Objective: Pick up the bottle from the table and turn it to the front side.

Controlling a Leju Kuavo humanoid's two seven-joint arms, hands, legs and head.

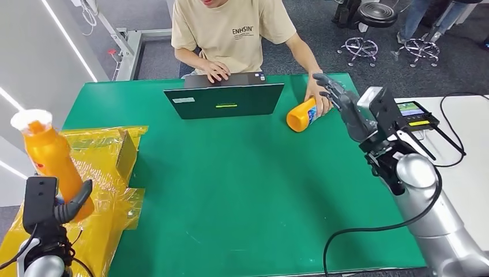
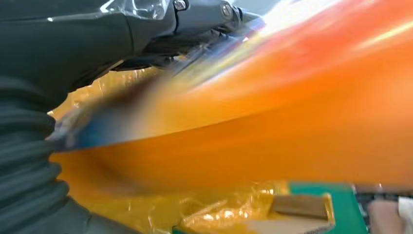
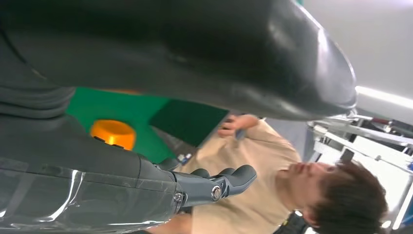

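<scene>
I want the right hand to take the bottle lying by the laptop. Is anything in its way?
Yes. A person's hand rests on the lying bottle, between it and the right hand with its fingers apart.

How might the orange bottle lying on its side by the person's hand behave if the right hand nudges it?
The orange bottle looks rounded and lies on its side, so it would probably roll on the flat green table. Its glossy plastic may slip in the right hand.

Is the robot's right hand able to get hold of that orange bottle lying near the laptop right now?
Probably not yet. The right hand is open and raised close by the lying bottle, but a person's hand rests on the bottle's end, between the two, so the way looks blocked.
</scene>
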